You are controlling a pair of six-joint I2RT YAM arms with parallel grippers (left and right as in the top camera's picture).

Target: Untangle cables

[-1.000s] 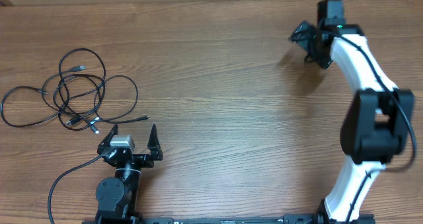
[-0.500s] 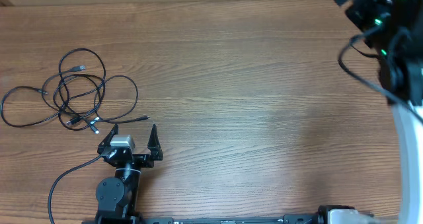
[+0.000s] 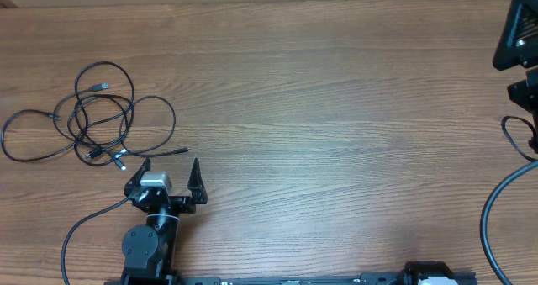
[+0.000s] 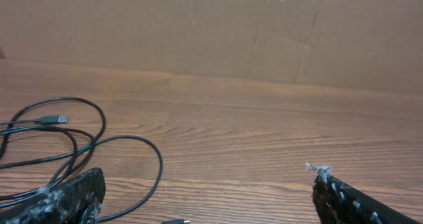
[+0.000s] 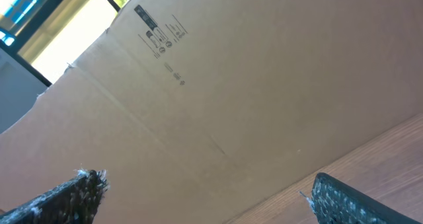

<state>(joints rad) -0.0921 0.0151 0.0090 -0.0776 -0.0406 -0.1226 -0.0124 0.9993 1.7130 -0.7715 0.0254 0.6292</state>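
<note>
The cables (image 3: 101, 121) are thin black cords lying in tangled loops at the table's left; their loops and a silver plug also show in the left wrist view (image 4: 79, 145). My left gripper (image 3: 168, 169) is open and empty, resting just below and to the right of the tangle; in its wrist view (image 4: 205, 191) a cable loop lies between its fingers on the table. My right gripper (image 5: 205, 191) is open and empty, raised and facing the cardboard wall; in the overhead view only part of the right arm (image 3: 519, 41) shows at the right edge.
A brown cardboard wall (image 4: 211, 26) stands along the table's far edge. The thick black wire (image 3: 84, 226) of the left arm curves beside the left base (image 3: 147, 247) at the front edge. The wooden table (image 3: 319, 134) spans the view.
My right arm has swung up and to the right, from the far right of the table to the frame's edge. The left arm and the cables have not moved.
</note>
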